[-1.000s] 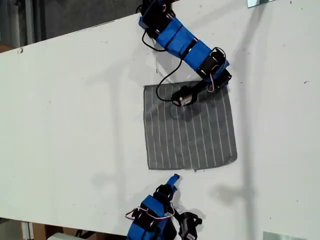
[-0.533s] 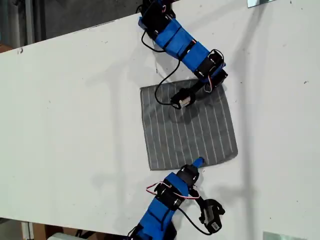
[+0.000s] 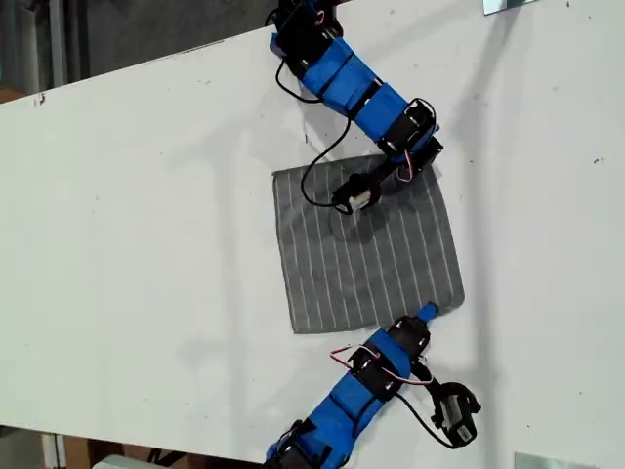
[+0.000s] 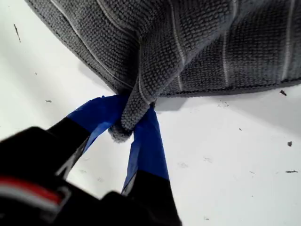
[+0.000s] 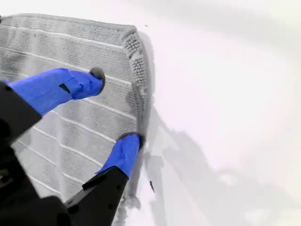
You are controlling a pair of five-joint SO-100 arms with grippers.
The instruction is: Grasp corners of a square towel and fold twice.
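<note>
The grey striped soft towel lies mid-table. My first gripper pinches one corner; my second gripper, spread wide, should straddle the edge fully before clamping.

A white table carries the towel, apparently lying mostly flat.

No text, label, brand, number or sign can be read in any of the views.
</note>
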